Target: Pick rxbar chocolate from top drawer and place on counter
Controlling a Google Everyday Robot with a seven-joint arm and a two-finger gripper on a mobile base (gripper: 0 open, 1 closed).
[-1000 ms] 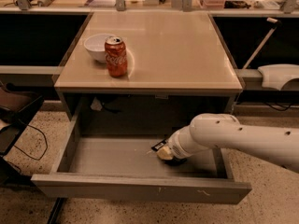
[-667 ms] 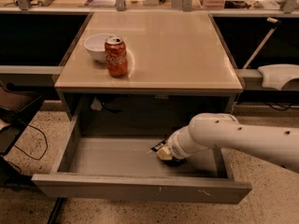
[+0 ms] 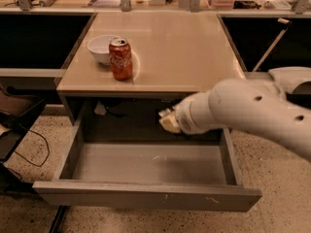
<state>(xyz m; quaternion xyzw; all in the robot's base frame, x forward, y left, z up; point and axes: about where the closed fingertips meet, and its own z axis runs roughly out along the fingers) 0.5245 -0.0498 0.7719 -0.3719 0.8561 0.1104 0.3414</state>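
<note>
The top drawer (image 3: 146, 196) is pulled wide open below the counter (image 3: 184, 47), and its grey floor shows nothing lying on it. My gripper (image 3: 167, 121) hangs above the drawer's back right part, just under the counter's front edge, at the end of my thick white arm, which comes in from the right. A small dark sliver at its tip is the rxbar chocolate (image 3: 163, 112), held between the pale fingers; most of the bar is hidden by them.
A red soda can (image 3: 120, 58) stands on the counter's left side, next to a white bowl (image 3: 101, 48). Dark recesses flank the cabinet. A cable and dark objects lie on the speckled floor at left.
My gripper has risen from the drawer floor to just under the counter edge, taking the dark bar with it. The camera view has not changed.
</note>
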